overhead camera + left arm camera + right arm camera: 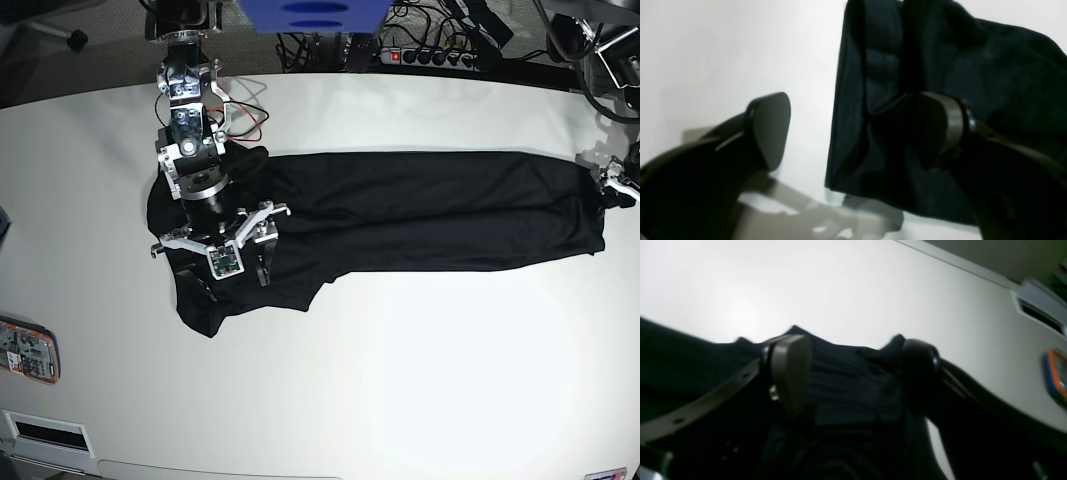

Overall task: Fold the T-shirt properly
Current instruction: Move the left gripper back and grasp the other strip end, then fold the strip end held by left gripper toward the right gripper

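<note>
You see a plain black T-shirt (420, 210) with no print, on a white table (400, 380). At the table's edge lies an orange-and-blue-rimmed device (28, 350). A blue box (310, 14) sits at the top.

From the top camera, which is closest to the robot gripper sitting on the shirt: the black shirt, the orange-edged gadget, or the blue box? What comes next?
Measured from the right gripper, at the base view's left:
1. The plain black cloth T-shirt, directly beneath it.
2. The flat orange-edged device, at the table's left edge.
3. The blue box, beyond the table's far edge.
</note>
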Motion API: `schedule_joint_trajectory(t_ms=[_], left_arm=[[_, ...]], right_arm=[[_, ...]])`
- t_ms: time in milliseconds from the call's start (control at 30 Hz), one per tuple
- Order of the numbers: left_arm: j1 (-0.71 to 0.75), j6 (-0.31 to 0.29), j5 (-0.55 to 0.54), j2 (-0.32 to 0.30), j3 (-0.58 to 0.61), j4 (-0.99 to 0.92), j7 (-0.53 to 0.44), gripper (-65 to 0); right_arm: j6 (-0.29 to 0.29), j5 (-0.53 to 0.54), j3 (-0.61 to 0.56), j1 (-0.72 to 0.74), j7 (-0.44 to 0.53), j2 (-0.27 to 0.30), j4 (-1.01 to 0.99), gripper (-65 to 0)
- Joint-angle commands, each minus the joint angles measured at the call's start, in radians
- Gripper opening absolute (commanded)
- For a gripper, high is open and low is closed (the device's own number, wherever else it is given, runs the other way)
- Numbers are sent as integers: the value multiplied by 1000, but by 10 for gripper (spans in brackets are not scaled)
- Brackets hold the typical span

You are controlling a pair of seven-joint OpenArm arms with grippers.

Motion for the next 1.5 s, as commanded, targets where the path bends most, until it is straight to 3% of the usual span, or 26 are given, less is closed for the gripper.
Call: schedule_joint_trajectory(t_ms=[0,133,333,733,800,867,967,1033,1067,1200,1467], left_arm=[[-7,4,6,11,2,5,25,-102],[-9,4,6,80,37,57,31,-102],[-4,4,5,126,121,124,31,-102],[1,4,-90,109,121,124,31,-107],[1,4,-98,100,123,124,31,-146],[-4,4,-98,92,123,124,31,-226],[-7,4,-92,83,123,124,32,-426],[-15,4,-90,83,123,124,32,-610],[-32,4,-89,83,123,123,32,-650],[-84,4,-60,77,117,121,29,-650],[-194,4,154,-20,117,120,25,-650]], right_arm=[[-5,5,-2,10,30,-3,27,-249],[-5,5,-3,10,30,-3,28,-270],[-5,5,-3,10,30,-3,32,-270],[-5,5,-3,10,30,-3,53,-270],[-5,5,-3,10,30,-3,53,-270],[-5,5,-3,10,30,-3,53,-270],[-5,5,-3,10,30,-3,53,-270],[-5,5,-3,10,30,-3,53,-270],[-5,5,-3,10,30,-3,53,-270],[-5,5,-3,10,30,-3,55,-270],[-5,5,-5,10,30,-3,56,-271]])
